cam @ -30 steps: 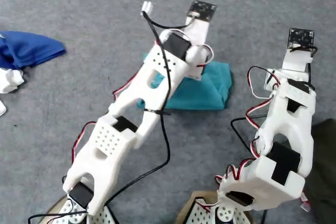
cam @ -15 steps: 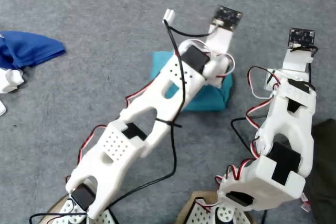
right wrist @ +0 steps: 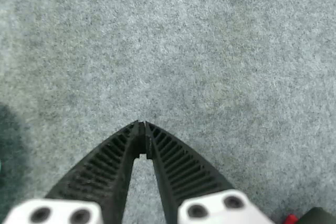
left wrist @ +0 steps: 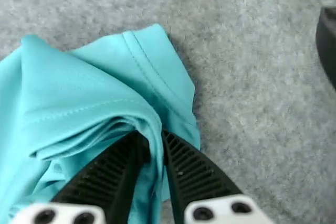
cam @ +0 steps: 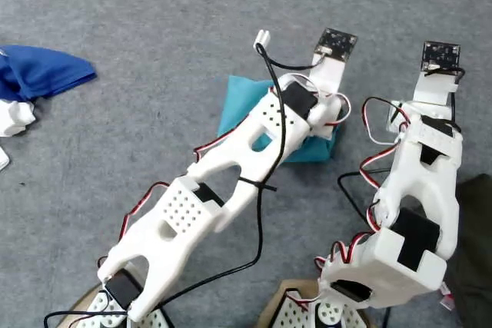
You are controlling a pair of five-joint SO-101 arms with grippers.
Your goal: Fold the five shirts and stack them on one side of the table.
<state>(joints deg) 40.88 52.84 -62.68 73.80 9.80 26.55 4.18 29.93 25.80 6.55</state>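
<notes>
Teal shirt (left wrist: pixel 89 87) within left claw (left wrist: pixel 153 137)

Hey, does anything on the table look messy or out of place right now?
Yes. The blue shirt lies crumpled and unfolded at the left edge of the table, beside a white cloth. The teal shirt is folded, but its layers bunch unevenly where the left gripper pinches them.
</notes>
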